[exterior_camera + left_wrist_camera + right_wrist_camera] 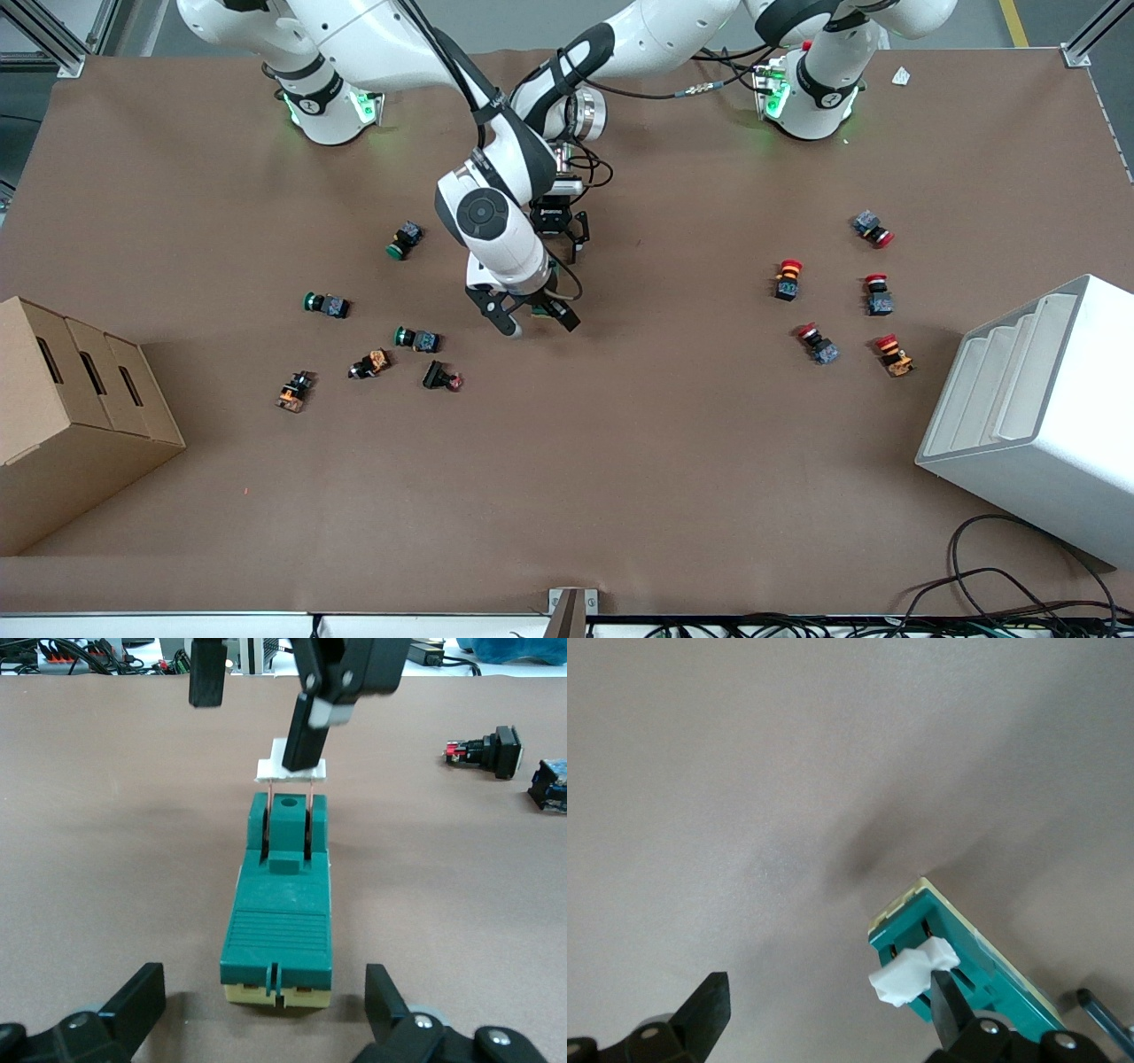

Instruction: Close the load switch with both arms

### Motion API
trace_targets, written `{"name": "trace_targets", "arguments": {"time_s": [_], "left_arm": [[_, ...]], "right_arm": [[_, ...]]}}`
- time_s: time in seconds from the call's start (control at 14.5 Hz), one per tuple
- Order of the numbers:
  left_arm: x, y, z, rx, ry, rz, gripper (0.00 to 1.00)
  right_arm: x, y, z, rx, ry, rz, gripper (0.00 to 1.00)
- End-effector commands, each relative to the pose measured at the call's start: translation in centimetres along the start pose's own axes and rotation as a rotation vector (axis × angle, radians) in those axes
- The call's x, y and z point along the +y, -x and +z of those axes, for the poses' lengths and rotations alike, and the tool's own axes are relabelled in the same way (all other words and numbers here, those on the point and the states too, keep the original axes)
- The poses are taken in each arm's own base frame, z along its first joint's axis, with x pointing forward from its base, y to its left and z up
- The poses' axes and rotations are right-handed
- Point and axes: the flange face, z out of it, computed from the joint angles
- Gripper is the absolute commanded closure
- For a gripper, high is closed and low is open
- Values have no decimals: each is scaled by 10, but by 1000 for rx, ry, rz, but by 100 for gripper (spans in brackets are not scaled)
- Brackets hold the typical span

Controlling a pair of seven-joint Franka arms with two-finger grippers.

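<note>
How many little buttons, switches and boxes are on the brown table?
Small round-capped plastic push-buttons: 11
Dark-green rectangular load switch: 1
Brown cardboard box: 1
White plastic stepped bin: 1
Total: 14

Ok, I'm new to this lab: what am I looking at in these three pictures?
Two white robot arms at a brown table. One picture is from a high camera facing them; the others from a camera on each wrist. Push-buttons lie scattered, a cardboard box and a white bin at the ends. Mid-table lies the green load switch. The open left gripper straddles one end; the open right gripper rests one finger against its white lever. Nothing is gripped.
</note>
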Motion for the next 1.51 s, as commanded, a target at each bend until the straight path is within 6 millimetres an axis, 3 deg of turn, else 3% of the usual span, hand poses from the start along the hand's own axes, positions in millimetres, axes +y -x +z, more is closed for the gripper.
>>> {"name": "trace_targets", "arguments": {"time_s": [0.0, 0.55, 0.89, 1.24, 1.44], "left_arm": [[-3, 7, 8, 6, 4, -7, 1], [-2, 4, 8, 8, 6, -4, 1], [-3, 1, 9, 8, 1, 2, 1], [-1, -12, 11, 11, -8, 20, 1], [-1, -27, 16, 4, -24, 28, 1]], "right_arm": [[-8, -4, 11, 5, -6, -17, 0], [-20, -18, 33, 21, -10, -18, 0], [-21, -35, 30, 49, -12, -41, 0], [-20, -80, 5, 48, 20, -100, 0], [-13, -124, -41, 24, 71, -210, 0]]}}
